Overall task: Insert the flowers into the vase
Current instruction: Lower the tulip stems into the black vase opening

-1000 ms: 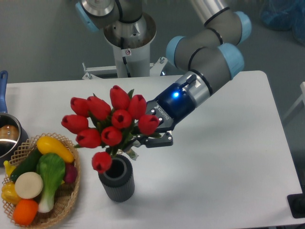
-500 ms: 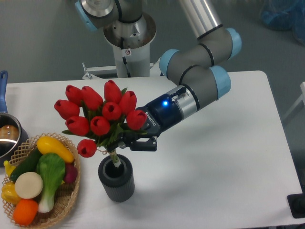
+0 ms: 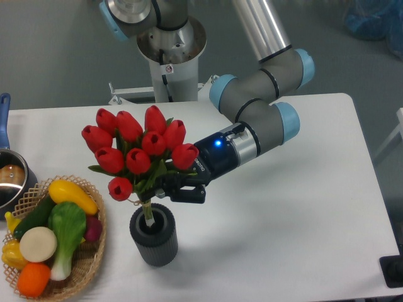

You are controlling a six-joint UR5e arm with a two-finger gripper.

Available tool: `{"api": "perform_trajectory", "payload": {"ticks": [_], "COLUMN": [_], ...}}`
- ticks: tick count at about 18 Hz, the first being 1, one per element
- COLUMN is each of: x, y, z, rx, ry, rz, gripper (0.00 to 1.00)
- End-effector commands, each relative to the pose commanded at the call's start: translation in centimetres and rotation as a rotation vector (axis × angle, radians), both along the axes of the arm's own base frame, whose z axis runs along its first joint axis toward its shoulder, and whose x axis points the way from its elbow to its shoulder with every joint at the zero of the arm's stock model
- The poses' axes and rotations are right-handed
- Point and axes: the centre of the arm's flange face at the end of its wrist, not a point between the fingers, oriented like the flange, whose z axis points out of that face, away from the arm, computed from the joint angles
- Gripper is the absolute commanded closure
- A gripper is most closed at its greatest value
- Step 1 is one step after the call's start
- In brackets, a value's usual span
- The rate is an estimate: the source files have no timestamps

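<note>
The flowers [image 3: 135,151], a bunch of red tulip buds with green leaves, stand nearly upright above the vase [image 3: 153,236]. The vase is dark grey and ribbed, near the table's front left. The stem end reaches down into the vase's round mouth. My gripper [image 3: 169,190] is shut on the flowers' stems just below the leaves, a little above and to the right of the vase's rim. The bunch is much wider than the vase.
A woven wicker basket [image 3: 88,261] with toy vegetables and fruit stands left of the vase, close to it. A metal pot [image 3: 9,179] with a blue handle sits at the left edge. The robot base [image 3: 170,53] stands behind the table.
The gripper has moved left and down with the bunch. The flowers have turned more upright and the stem has gone into the vase's mouth.
</note>
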Motion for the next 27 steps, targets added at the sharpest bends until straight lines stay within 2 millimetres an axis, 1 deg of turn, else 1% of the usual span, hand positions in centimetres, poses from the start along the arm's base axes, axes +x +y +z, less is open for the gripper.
{"api": "perform_trajectory", "payload": {"ticks": [3, 5, 11, 14, 16, 18, 20, 27], "x": [-0.1, 0.1, 0.1, 0.0, 0.1, 0.1, 0.1, -0.3], "y": [-0.1, -0.3, -0.2, 0.1, 0.3, 0.3, 0.3, 0.6], "z": [-0.1, -0.7, -1.6, -2.9, -3.5, -3.6, -4.2, -7.0], "rx": [-0.002, -0.010, -0.018, -0.019, -0.015, -0.015, -0.023, -0.019], "ry": [0.000, -0.013, -0.026, -0.028, -0.022, -0.022, -0.026, -0.014], "rz": [0.002, 0.003, 0.002, 0.001, 0.000, 0.000, 0.001, 0.007], "gripper": [0.87, 0.87, 0.87, 0.87, 0.87, 0.87, 0.87, 0.87]}}
